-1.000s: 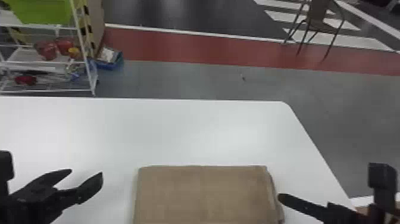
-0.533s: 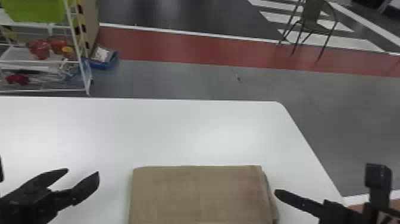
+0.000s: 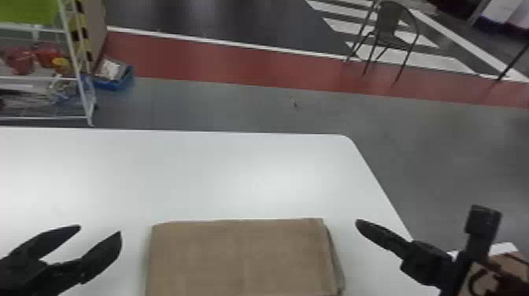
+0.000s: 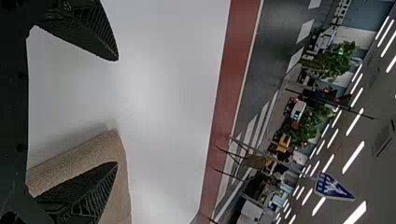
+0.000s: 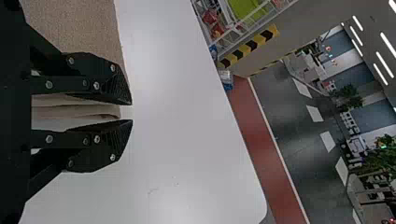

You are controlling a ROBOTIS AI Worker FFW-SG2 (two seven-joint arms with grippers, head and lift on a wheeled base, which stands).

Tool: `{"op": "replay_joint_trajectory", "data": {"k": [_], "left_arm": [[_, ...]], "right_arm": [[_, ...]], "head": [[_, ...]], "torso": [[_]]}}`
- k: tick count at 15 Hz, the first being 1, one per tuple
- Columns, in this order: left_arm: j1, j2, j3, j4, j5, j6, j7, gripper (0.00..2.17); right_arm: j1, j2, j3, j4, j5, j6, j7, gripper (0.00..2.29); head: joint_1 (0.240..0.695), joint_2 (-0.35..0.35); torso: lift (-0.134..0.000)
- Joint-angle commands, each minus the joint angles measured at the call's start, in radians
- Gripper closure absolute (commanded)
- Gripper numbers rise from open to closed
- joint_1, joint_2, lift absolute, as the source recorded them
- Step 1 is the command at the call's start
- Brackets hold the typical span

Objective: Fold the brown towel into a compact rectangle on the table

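The brown towel [image 3: 240, 258] lies flat on the white table as a folded rectangle, its layered edge on the right side. My left gripper [image 3: 100, 232] is open just left of it; my right gripper [image 3: 358, 224] is just past its right edge. In the left wrist view the left gripper [image 4: 116, 112] has its fingers wide apart, one in front of the towel [image 4: 122, 186]. The right wrist view has the right gripper [image 5: 131, 112] open by a small gap, with the layered edge of the towel [image 5: 77, 28] seen behind that gap. Neither gripper holds the towel.
The white table [image 3: 177, 169] extends beyond the towel, with its far right corner rounded. A brown box [image 3: 507, 267] stands beyond the right edge. On the floor behind are a white shelf rack [image 3: 76, 78], a blue bin [image 3: 114, 80] and a chair [image 3: 387, 23].
The head view has shifted slightly, so the towel and both arms appear a little farther left. The towel keeps its shape, and both grippers stay beside it.
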Motion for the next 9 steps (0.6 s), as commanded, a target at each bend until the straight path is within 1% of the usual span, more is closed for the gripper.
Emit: {"op": "replay_joint_trajectory", "data": {"k": [1, 2, 3, 4, 5, 7, 8, 9], "left_arm": [[0.025, 0.003, -0.039, -0.018, 0.005, -0.003, 0.0, 0.34], [0.042, 0.004, -0.067, -0.026, 0.002, -0.003, 0.005, 0.58], [0.054, 0.009, -0.091, -0.026, 0.0, -0.003, 0.003, 1.08], [0.062, 0.021, -0.126, -0.026, -0.006, 0.009, 0.011, 1.62], [0.062, 0.035, -0.157, -0.024, -0.017, 0.021, 0.021, 1.82], [0.065, 0.058, -0.202, -0.021, -0.02, 0.018, 0.032, 1.83], [0.065, 0.059, -0.22, -0.022, -0.024, 0.018, 0.043, 1.89], [0.063, 0.061, -0.235, -0.022, -0.03, 0.015, 0.048, 1.89]], "right_arm": [[-0.003, 0.001, 0.0, 0.048, 0.004, -0.065, 0.003, 2.02], [-0.004, 0.001, 0.003, 0.065, 0.006, -0.095, 0.005, 2.02], [-0.004, 0.001, 0.003, 0.071, 0.007, -0.101, 0.011, 2.02], [-0.004, 0.001, 0.0, 0.076, 0.007, -0.111, 0.017, 2.02], [-0.004, 0.001, -0.002, 0.088, 0.009, -0.129, 0.017, 2.02], [-0.003, 0.001, -0.008, 0.103, 0.007, -0.144, 0.028, 2.02], [0.002, 0.001, -0.013, 0.103, 0.002, -0.157, 0.036, 2.0], [0.005, 0.001, -0.028, 0.103, -0.016, -0.16, 0.049, 1.89]], "head": [[0.695, -0.343], [0.695, -0.35], [0.695, -0.35], [0.695, -0.35], [0.695, -0.35], [0.695, -0.35], [0.695, -0.35], [0.695, -0.35]], "torso": [[-0.122], [-0.122], [-0.122], [-0.122], [-0.122], [-0.122], [-0.122], [-0.122]]}}
